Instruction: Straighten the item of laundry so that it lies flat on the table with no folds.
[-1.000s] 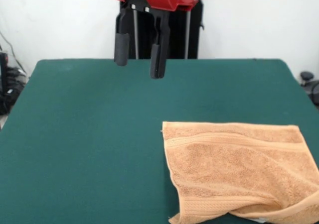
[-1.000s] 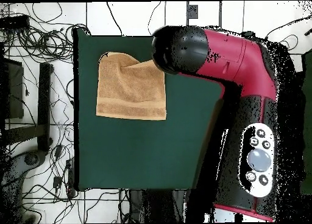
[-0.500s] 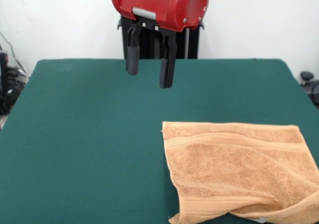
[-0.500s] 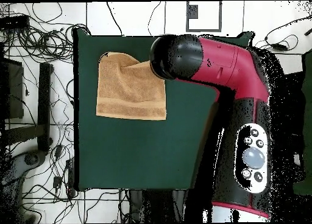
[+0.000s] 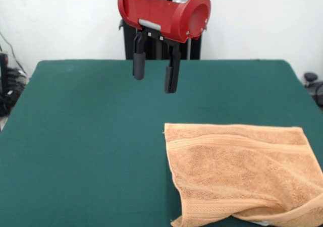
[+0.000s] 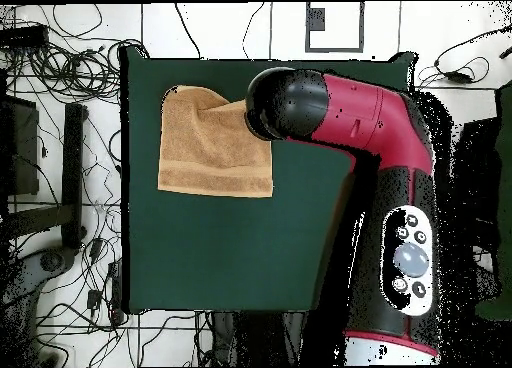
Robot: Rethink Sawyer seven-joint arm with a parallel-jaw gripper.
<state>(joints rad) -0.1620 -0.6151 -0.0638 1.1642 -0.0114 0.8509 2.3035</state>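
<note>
The gripper [image 5: 155,75] hangs with its two fingers [image 5: 139,65] apart and empty, high over the table [image 5: 75,136], probably to approach freely. One towel [image 5: 242,174] lies below the fingers and to the picture's right, with one corner folded over near its front edge

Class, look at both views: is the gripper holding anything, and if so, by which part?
Nothing is held. The gripper hangs open above the table, apart from the towel.

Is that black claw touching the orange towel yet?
Apart. In the front view the gripper hangs open above bare table, well clear of the towel.
</note>
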